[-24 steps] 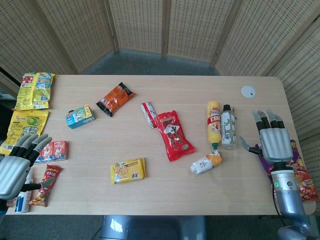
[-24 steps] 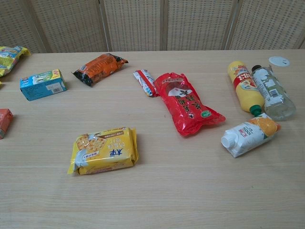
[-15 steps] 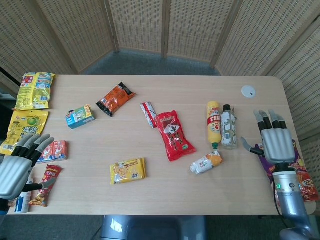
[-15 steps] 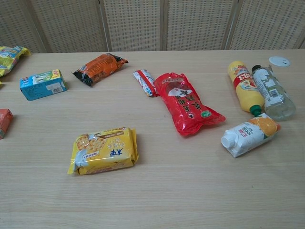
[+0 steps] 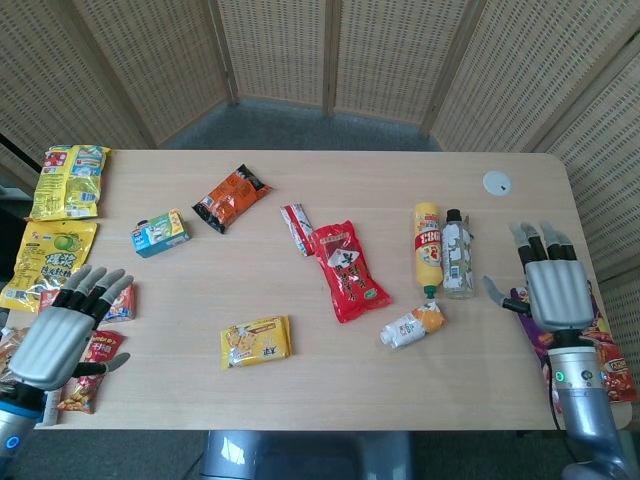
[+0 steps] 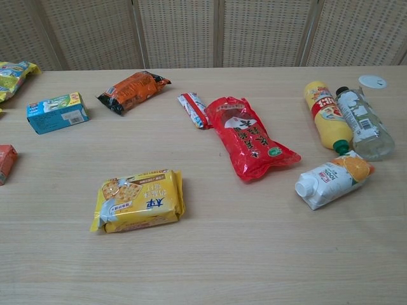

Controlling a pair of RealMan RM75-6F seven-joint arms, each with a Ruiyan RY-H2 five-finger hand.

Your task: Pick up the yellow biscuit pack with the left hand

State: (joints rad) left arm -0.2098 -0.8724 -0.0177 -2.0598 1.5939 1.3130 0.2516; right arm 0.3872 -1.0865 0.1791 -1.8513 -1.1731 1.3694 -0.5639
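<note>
The yellow biscuit pack (image 5: 256, 341) lies flat on the table's near-middle part, and the chest view shows the same pack (image 6: 139, 200) with cracker pictures on it. My left hand (image 5: 66, 331) hovers at the table's left front corner, palm down with fingers spread, holding nothing, well to the left of the pack. Over the table's right side my right hand (image 5: 551, 285) is also spread and empty. Neither hand appears in the chest view.
Around the pack lie a red bag (image 5: 347, 269), an orange pack (image 5: 231, 196), a teal box (image 5: 160, 232), a small red-white sachet (image 5: 297, 227), a yellow bottle (image 5: 428, 244), a clear bottle (image 5: 457, 254) and a juice carton (image 5: 412, 325). Yellow snack bags (image 5: 68, 181) and red packets (image 5: 92, 365) crowd the left edge.
My left hand has shifted to the right and a little forward over the left edge snacks. The right hand has barely moved. The objects on the table have not moved.
</note>
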